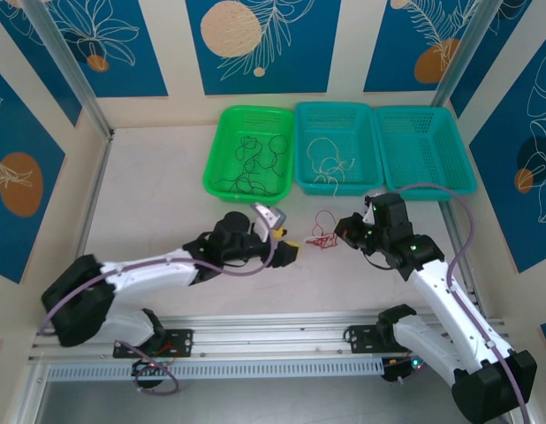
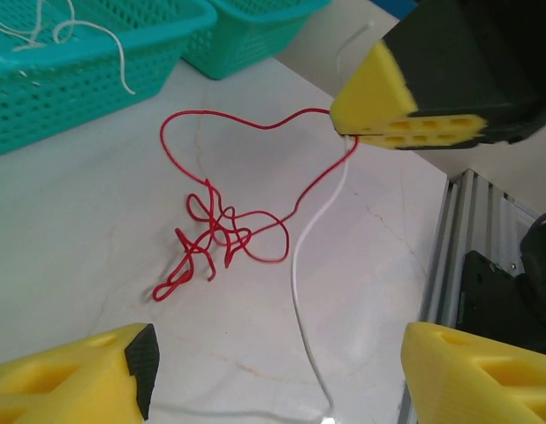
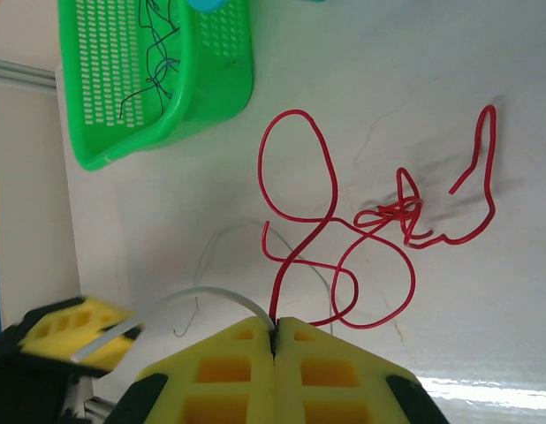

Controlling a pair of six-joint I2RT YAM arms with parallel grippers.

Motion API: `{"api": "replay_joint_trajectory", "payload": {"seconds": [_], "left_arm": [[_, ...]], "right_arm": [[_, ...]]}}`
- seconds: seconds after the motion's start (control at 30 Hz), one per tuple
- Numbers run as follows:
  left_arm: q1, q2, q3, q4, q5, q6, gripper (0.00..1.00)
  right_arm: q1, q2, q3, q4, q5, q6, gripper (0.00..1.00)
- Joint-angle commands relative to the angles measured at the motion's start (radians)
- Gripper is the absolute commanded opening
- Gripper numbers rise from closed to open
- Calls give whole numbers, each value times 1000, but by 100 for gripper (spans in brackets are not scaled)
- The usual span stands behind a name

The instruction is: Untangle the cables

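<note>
Your right tool (image 3: 275, 329) is pressed fully closed. Its two blocky yellow fingers, with slotted cut-outs, meet flat and pinch a point partway along the hair-thin red cable (image 3: 398, 210) right at the tips. A thin white cable (image 2: 294, 265) runs up to that same pinch point, and you cannot tell whether it is clamped too. From the grip the red cable, glossy and stiff enough to hold its bends, sweeps out in open loops. It then bunches into a small knot of tight kinks lying on the surface between the two tools. Your left tool (image 2: 277, 353) stands wide open near that knot with nothing in its grasp. Its yellow fingers sit either side of the white cable, which hangs in the air between them in a gentle curve.

The surface (image 1: 167, 194) is a smooth off-white slab with faint marble-like veins and a slight sheen. Along its far edge three rectangular plastic baskets with perforated mesh walls stand side by side. A bright green basket (image 3: 220, 79) holds curly black cables (image 1: 255, 159), and a teal basket (image 2: 79, 88) next to it holds curly white cables (image 1: 326, 159). A second teal basket (image 1: 423, 146) stands to the right of that one. A ribbed aluminium rail (image 1: 273, 331) runs along the near edge. Cream walls carry blue panels (image 1: 255, 40) printed with white leaf outlines and peach and orange discs.
</note>
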Motion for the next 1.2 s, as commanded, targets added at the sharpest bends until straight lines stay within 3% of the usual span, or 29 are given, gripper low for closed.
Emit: {"api": "replay_joint_trajectory", "payload": {"seconds": [0.0,0.07,0.1,0.17,0.2,0.3,0.43,0.57,0.67,0.77,0.9,1.17], "left_arm": [[-14,107,69,119,84,-41,72],[-18,165,82,147,70,-75,66],[-19,185,82,163,66,-92,56],[-19,198,71,181,53,-114,15],[-19,190,60,190,46,-122,0],[-17,120,21,170,10,-117,0],[32,-66,-30,19,-137,-172,0],[112,-237,-62,-69,-117,-224,0],[124,-304,-31,-168,-113,-193,0],[135,-344,-16,-202,-121,-199,0],[147,-347,60,-202,-96,-203,0],[174,-177,488,-263,-68,-135,0]], "right_arm": [[42,14,39,-13,64,29,0],[59,25,47,-21,83,29,0],[63,28,49,-24,92,31,0],[66,36,46,-24,106,30,0],[66,39,42,-27,124,32,0],[54,41,19,-48,208,33,3],[-40,43,-62,-59,298,37,13],[-255,47,-181,12,128,15,13],[-334,41,-213,20,67,-3,14],[-341,16,-196,-12,43,-23,16],[-329,-65,-162,-63,-24,-40,29],[-250,-278,-138,-113,-51,37,41]]}}
